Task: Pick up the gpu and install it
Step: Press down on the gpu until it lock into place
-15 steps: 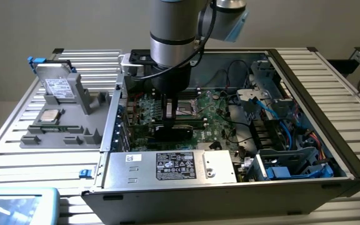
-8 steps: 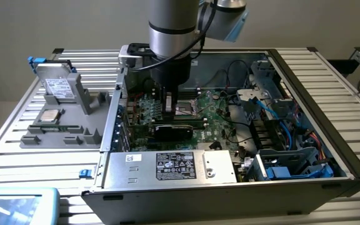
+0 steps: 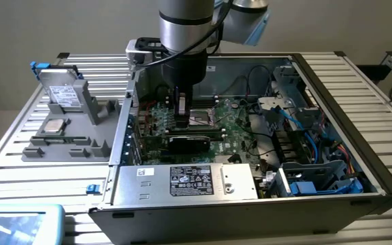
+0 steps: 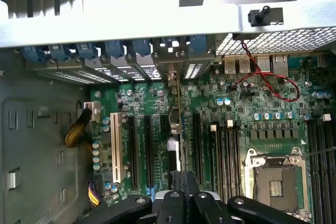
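Note:
The gpu (image 3: pixel 189 143) stands on edge over the green motherboard (image 3: pixel 234 132) inside the open computer case (image 3: pixel 359 148), its black cooler facing the power supply. My gripper (image 3: pixel 182 125) reaches down from above and is shut on nothing. In the wrist view the gpu (image 4: pixel 178 124) appears edge-on as a thin line between the black expansion slots, with its silver bracket (image 4: pixel 169 61) against the rear slot openings. The gripper (image 4: pixel 184 184) holds no part of the card. Whether the card sits fully in its slot, I cannot tell.
A silver power supply (image 3: pixel 189 181) lies along the case's near edge in the exterior view. The CPU socket (image 4: pixel 273 182), a white slot (image 4: pixel 115 148) and a red-black wire (image 4: pixel 268 85) flank the card. Blue drive cages (image 3: pixel 318 178) and cables crowd the exterior view's right. A grey fixture with a hard drive (image 3: pixel 67 97) stands outside.

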Robot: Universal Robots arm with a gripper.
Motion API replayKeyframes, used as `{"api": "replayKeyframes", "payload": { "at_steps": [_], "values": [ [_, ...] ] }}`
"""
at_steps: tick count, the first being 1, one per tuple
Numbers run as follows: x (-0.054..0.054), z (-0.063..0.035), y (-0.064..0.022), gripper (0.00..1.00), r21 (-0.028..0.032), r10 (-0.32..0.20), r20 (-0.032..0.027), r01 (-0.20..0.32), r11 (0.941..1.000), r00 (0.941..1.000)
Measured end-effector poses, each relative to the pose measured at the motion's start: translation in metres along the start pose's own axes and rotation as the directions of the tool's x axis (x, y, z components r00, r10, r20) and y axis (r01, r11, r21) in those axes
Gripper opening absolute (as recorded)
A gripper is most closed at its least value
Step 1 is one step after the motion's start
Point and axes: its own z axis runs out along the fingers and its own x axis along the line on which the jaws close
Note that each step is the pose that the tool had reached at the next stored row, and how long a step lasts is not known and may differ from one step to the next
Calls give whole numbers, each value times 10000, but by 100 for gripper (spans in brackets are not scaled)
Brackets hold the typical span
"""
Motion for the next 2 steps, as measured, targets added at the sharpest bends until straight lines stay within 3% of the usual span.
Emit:
{"api": "replayKeyframes", "payload": {
  "at_steps": [2],
  "values": [
    [0, 0, 0, 12, 0, 0, 0, 0, 10000, 10000]
  ]
}}
